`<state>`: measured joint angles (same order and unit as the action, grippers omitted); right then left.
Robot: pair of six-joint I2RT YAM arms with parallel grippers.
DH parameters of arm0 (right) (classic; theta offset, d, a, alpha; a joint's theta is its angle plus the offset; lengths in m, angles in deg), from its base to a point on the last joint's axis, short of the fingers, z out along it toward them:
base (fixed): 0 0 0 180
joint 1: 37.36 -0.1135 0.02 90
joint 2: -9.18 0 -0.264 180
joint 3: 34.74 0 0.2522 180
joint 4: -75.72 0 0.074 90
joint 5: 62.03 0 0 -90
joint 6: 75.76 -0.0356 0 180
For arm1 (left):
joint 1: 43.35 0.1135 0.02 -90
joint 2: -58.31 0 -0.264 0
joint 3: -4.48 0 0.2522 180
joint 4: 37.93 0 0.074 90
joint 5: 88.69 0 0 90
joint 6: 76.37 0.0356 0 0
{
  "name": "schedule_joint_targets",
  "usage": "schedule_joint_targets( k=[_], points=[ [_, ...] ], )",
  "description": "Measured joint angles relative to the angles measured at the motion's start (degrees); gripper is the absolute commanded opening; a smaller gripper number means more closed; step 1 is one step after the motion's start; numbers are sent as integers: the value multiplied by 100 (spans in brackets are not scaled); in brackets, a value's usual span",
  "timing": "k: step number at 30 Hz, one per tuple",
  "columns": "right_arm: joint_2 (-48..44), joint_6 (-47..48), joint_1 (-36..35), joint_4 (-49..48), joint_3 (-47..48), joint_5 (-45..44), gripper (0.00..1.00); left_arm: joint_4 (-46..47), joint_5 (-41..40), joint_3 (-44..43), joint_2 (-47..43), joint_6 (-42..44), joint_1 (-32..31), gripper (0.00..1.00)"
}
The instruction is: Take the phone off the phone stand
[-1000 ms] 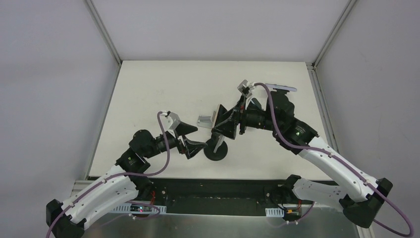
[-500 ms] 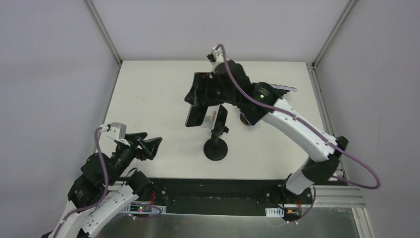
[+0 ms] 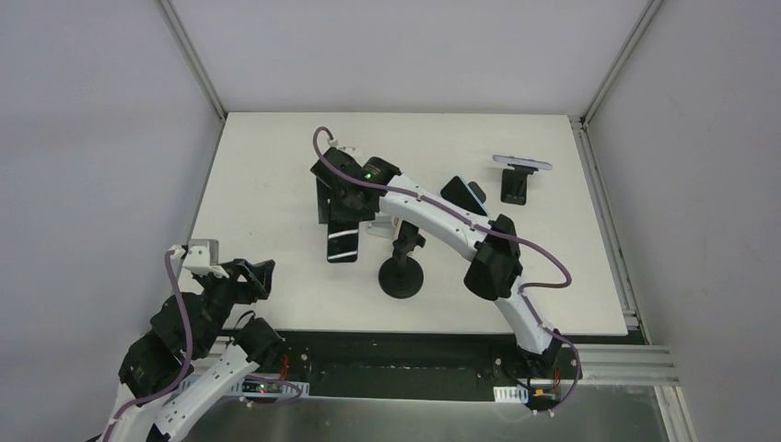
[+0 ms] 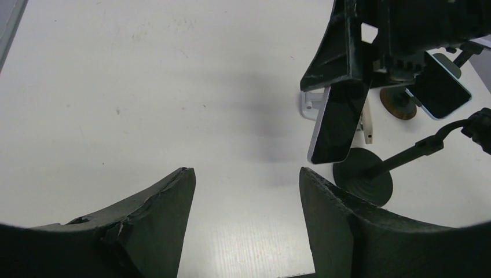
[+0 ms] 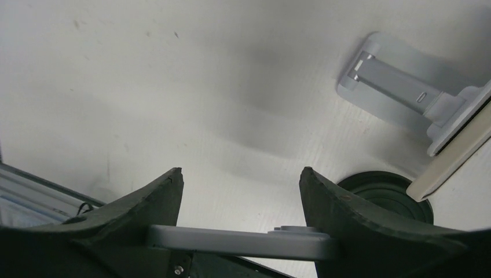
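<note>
My right pincer (image 3: pixel 343 214) is clamped on the phone (image 3: pixel 342 242), which is clear of the black stand (image 3: pixel 402 276) and hangs low over the table (image 3: pixel 267 175) just beside it. Near the edge, my left pincer (image 4: pixel 246 179) sits with fingers apart. Removal looks done; setting down remains.

- Bench (image 3: pixel 267 184): bears the stands.
- Phone (image 3: pixel 342 244): gripped by the right tool (image 3: pixel 341 219), left of centre, just left of the small stand (image 3: pixel 379 226).
- Disc stand (image 3: pixel 402 278): centre, in front of the small stand, to the right of the phone and apart from it.
- Second phone (image 4: pixel 440 90): behind and right of the disc stand.
- Rear stand (image 3: pixel 516 187): far right, well apart, with a flat piece (image 3: pixel 522 163) on top, possibly a third phone.
- Left tool (image 3: pixel 258 278): near-left edge, well apart from everything.
</note>
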<state>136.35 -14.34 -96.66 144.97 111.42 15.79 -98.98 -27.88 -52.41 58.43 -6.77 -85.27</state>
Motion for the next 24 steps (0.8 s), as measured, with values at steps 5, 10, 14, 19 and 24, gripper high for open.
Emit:
schedule_joint_targets(
  k=[5,10,14,19,24],
  points=[
    [44,-103,-63,-308,-625,-70,0,-127,-31,-2,0,0,0,68],
    [302,-190,-133,-815,-673,-179,0,-210,-33,-9,0,0,0,68],
    [542,-291,-188,-1158,-673,-278,0,-273,-46,-13,0,2,0,68],
    [879,-402,-219,-1408,-673,-433,0,-275,-118,-13,0,2,0,67],
    [1054,-446,-219,-1582,-675,-509,4,-280,-144,-15,2,2,0,68]
  ],
)
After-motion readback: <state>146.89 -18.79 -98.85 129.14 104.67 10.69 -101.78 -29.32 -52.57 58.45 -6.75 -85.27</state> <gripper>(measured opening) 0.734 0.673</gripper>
